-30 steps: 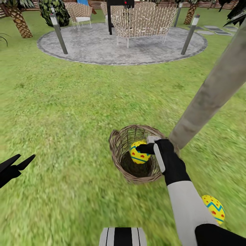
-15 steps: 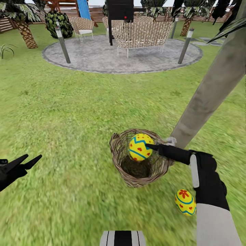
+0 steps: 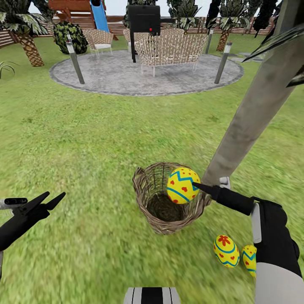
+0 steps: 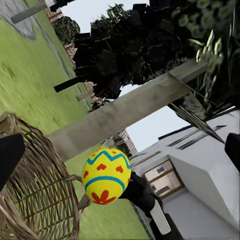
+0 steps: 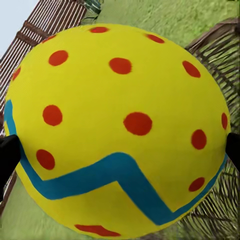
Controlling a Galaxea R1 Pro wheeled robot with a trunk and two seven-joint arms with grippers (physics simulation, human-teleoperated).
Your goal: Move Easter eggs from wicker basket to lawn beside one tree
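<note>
Head view: right claw (image 3: 195, 185) grips the last egg (image 3: 183, 185) just above the wicker basket (image 3: 166, 198); two eggs (image 3: 226, 251) lie beside it near the tree (image 3: 249, 118). Next: carry it there. Left claw (image 3: 52, 198) idles, splayed.

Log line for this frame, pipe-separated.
right gripper: shut on egg, raised above wicker basket | left gripper: open, idle | two eggs on lawn near tree trunk
</note>
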